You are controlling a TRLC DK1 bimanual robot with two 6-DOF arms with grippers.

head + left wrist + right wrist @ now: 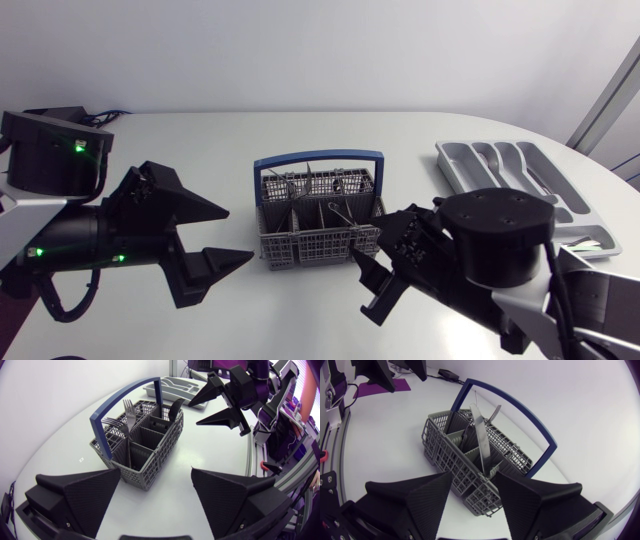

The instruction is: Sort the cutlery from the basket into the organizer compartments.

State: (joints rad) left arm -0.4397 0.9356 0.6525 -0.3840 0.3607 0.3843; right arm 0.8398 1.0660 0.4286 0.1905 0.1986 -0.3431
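My left claw (156, 470) and right claw (472, 477) both gape, matte black wedges flanking the grey lattice basket (320, 240) with its blue arched handle (318, 157); steel forks (127, 410) stand inside.

Head camera's high, looking down on the table (300, 140), basket (320, 215) dead centre. Left wrist camera rides behind my left gripper (156, 472), facing across: basket at twelve o'clock, near. Right wrist camera's nearer yet, facing it from the opposite side. All three share the basket.
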